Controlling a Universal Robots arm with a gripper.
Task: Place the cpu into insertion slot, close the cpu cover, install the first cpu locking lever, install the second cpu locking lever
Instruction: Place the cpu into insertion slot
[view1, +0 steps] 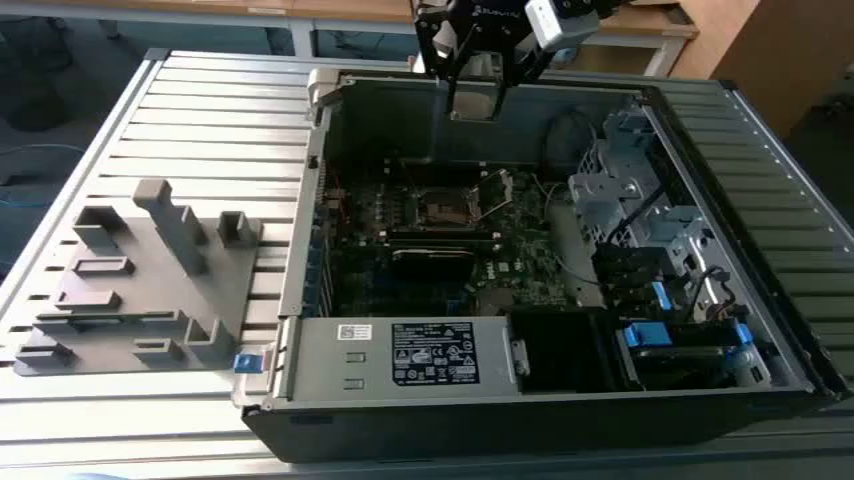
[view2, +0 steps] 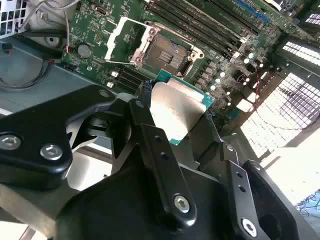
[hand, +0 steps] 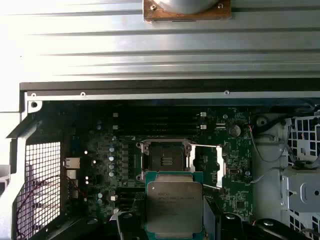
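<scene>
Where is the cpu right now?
In both wrist views the cpu is clamped in the gripper, above the motherboard, near the empty insertion slot.

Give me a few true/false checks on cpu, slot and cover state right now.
1. The hand grips the cpu. True.
2. The cpu sits in the insertion slot. False: the slot is empty and the cpu is held clear of it.
3. The cpu cover is closed. False: it stands flipped open beside the slot.
4. A grey fixture lies on the exterior view's left. True.
</scene>
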